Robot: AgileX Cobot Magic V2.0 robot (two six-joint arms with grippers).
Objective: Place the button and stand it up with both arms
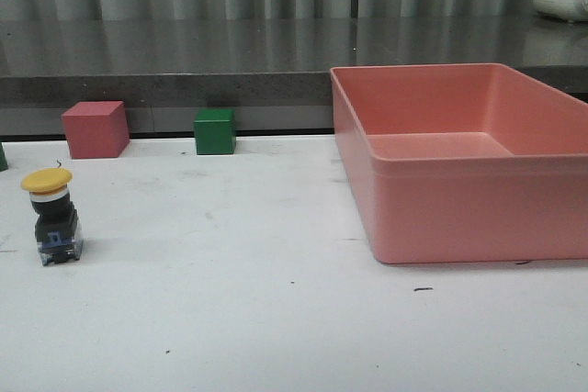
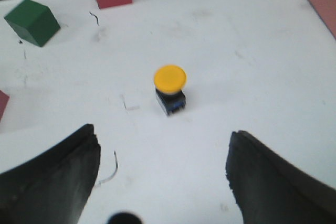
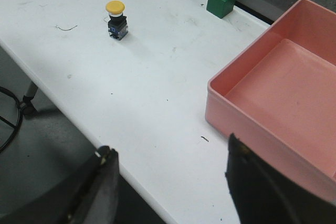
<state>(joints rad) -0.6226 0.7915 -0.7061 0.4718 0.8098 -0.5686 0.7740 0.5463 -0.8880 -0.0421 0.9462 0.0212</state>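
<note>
The button (image 1: 52, 216) stands upright on the white table at the left, yellow cap up, black body on a blue and clear base. It also shows in the left wrist view (image 2: 170, 89) and in the right wrist view (image 3: 116, 19). My left gripper (image 2: 163, 150) is open and empty, above the table a short way from the button. My right gripper (image 3: 170, 156) is open and empty over the table's front edge, beside the pink bin (image 3: 278, 98) and far from the button. Neither arm shows in the front view.
A large pink bin (image 1: 441, 199) fills the right side of the table. A pink cube (image 1: 95, 128) and a green cube (image 1: 214, 130) sit at the back edge. Another green cube (image 2: 32, 21) lies left of the button. A dark counter runs behind the table.
</note>
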